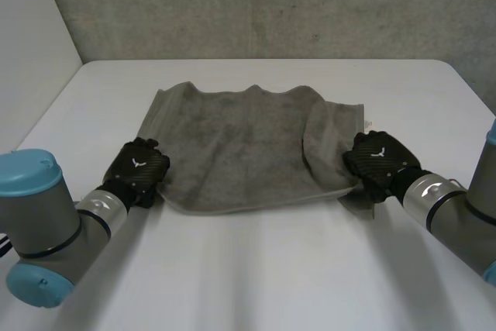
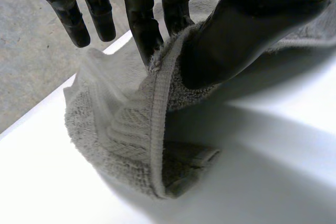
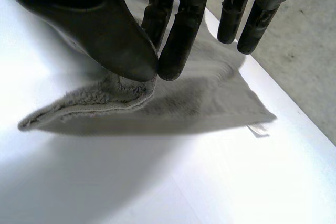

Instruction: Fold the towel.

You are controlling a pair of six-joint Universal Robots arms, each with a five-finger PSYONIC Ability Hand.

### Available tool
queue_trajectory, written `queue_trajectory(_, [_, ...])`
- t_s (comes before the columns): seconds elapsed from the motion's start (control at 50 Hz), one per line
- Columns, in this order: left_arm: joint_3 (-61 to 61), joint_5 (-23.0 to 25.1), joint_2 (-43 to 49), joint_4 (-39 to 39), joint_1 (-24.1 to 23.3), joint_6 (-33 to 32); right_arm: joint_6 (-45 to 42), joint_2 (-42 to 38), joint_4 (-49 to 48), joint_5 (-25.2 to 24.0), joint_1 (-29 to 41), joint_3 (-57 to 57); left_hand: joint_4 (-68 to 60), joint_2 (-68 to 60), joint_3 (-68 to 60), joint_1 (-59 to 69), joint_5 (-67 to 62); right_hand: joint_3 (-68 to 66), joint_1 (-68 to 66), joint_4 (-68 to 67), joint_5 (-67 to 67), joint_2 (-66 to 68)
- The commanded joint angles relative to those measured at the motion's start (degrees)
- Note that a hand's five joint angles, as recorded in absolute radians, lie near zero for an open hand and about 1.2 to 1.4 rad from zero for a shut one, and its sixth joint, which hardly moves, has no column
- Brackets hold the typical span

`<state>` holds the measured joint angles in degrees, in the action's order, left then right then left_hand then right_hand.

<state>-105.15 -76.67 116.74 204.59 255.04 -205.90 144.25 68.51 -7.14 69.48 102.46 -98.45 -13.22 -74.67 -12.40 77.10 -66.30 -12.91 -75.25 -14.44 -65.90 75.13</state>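
- Towel (image 1: 240,153), grey, is spread across the middle of the white surface (image 1: 248,269). Its right side is raised and doubled in toward the centre.
- The left arm (image 1: 46,222) and the right arm (image 1: 457,215) are brought in from the near side, one at each near corner of the towel.
- The left hand (image 1: 138,170) is clamped on the near left corner, with the hem pinched between thumb and finger.
- The right hand (image 1: 380,162) is clamped on the near right corner, with the edge pinched between thumb and fingers.
- A small white label (image 1: 368,123) is seen at the towel's far right corner.
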Motion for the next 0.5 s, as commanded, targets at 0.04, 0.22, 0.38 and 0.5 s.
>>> queue_trajectory(0.04, [0.82,-0.06,-0.54,0.10,0.54,0.15,-0.03,2.33,0.64,1.09,-1.47,0.81,3.22,-5.33,2.40,2.90,-3.70,2.91,-4.75,4.44,-4.10,4.87])
queue_trajectory(0.22, [1.00,-3.31,-0.46,0.37,0.46,0.24,0.06,3.82,0.72,3.46,-2.44,0.98,3.22,1.15,2.40,-3.57,2.77,2.91,-4.75,4.44,-4.10,4.87])
queue_trajectory(0.38, [1.00,-5.78,-0.81,0.37,0.11,0.24,-0.03,4.53,2.92,3.91,-3.93,1.33,3.22,32.67,2.40,-35.09,34.29,2.91,-4.75,4.44,-4.10,4.87])
queue_trajectory(0.5, [1.17,-7.53,-0.98,0.37,-0.25,0.24,0.15,4.53,3.62,3.73,-4.54,1.77,3.22,33.00,2.40,-35.43,34.63,2.91,-4.75,4.44,-4.10,4.87])
